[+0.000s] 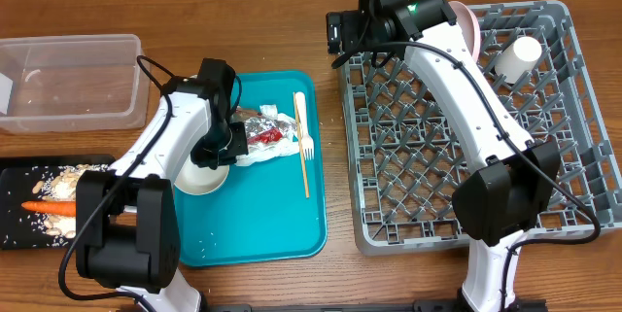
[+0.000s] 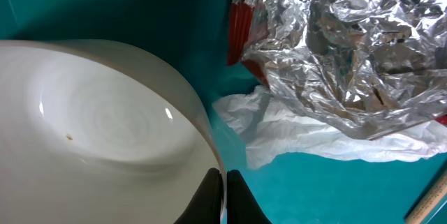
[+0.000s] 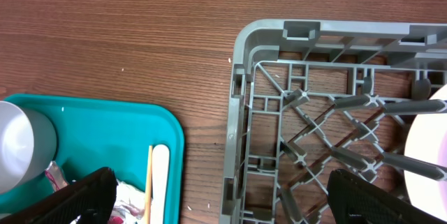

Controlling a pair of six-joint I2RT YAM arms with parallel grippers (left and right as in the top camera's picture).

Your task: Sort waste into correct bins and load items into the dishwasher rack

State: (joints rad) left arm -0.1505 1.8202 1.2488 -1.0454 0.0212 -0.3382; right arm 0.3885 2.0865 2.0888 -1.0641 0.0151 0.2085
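On the teal tray (image 1: pixel 282 215) sits a small white bowl (image 1: pixel 199 181), and my left gripper (image 1: pixel 225 159) is shut on its right rim. The left wrist view shows the two black fingertips (image 2: pixel 225 196) pinching the bowl (image 2: pixel 105 119) wall. Right of it lie the crumpled foil wrapper (image 1: pixel 267 132) (image 2: pixel 349 42) and a white napkin (image 1: pixel 277 152) (image 2: pixel 314 137). The white fork (image 1: pixel 301 118) (image 3: pixel 160 175) lies at the tray's right side. My right gripper (image 1: pixel 342 40) (image 3: pixel 227 199) hangs open and empty above the dishwasher rack (image 1: pixel 486 147) (image 3: pixel 314 112), at its far left corner. A carrot (image 1: pixel 49 208) lies in the black tray (image 1: pixel 15 239).
The clear tub (image 1: pixel 68 79) stands at the far left. The rack holds a white-pink plate (image 1: pixel 466 20) (image 3: pixel 429 154) and a white cup (image 1: pixel 515 56) at the back. A thin wooden stick (image 1: pixel 305 171) lies beside the fork. Pale crumbs (image 1: pixel 68 181) lie in the black tray.
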